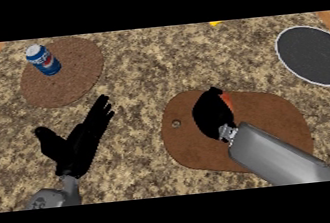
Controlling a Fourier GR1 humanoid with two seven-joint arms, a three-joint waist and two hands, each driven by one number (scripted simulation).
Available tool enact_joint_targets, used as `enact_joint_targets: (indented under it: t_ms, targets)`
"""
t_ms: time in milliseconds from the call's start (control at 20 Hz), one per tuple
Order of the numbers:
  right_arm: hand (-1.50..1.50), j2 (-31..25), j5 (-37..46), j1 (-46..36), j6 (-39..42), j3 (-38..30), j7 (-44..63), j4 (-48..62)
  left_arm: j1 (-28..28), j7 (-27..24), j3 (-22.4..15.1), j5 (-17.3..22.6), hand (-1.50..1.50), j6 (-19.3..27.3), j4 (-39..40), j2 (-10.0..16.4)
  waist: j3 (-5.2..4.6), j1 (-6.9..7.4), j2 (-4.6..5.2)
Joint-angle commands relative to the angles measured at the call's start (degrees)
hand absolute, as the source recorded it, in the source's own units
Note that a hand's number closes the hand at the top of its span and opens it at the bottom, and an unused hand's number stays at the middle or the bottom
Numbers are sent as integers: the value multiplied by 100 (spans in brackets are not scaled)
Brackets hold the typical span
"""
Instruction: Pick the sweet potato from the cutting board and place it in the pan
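Right, here's the right hand [211, 113], down over the brown cutting board [272, 118] in the middle of the speckled bench [163, 58], with the grey forearm coming in from the lower right. Its black fingers [204, 104] are curled in tight over the sweet potato [227, 99], grasping it. Most of the sweet potato is hidden under the hand, and only a thin orange sliver peeks out on the hand's right side. It sits at the upper middle of the board, and whether it is touching the board or just lifted I can't tell from here. The pan [315, 56], dark with a pale rim, lies well apart at the far right of the bench, partly cut off by the edge of the view. Over on the left, the left hand [78, 142] rests above the bench with its fingers [100, 112] straight and released, holding nothing. Beyond it is a round brown mat [76, 77], and a blue can [43, 60] stands upright near its upper left edge.
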Motion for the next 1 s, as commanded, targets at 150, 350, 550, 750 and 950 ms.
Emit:
enact_joint_targets:
  t_ms: [150,350,550,750,950]
  targets:
    - [150,-85,744,-170,-1141,232,-880,719,157,263,32,-112,0,-56,-396,43,2,40,1]
    - [150,125,470,-137,-1120,-668,-637,747,-11,-11,338,26,0,-283,143,1,-1,-15,9]
    - [150,679,-775,837,-1570,-2569,728,677,212,-7,267,-66,0,-32,-85,-41,36,-412,-4]
    - [150,997,-1081,1196,-2265,-3516,1641,443,292,33,263,-83,0,-62,-233,30,11,-251,-40]
    - [150,1216,-393,1115,-3547,-3543,2390,-144,165,50,198,-177,0,22,-197,-90,5,-120,-25]
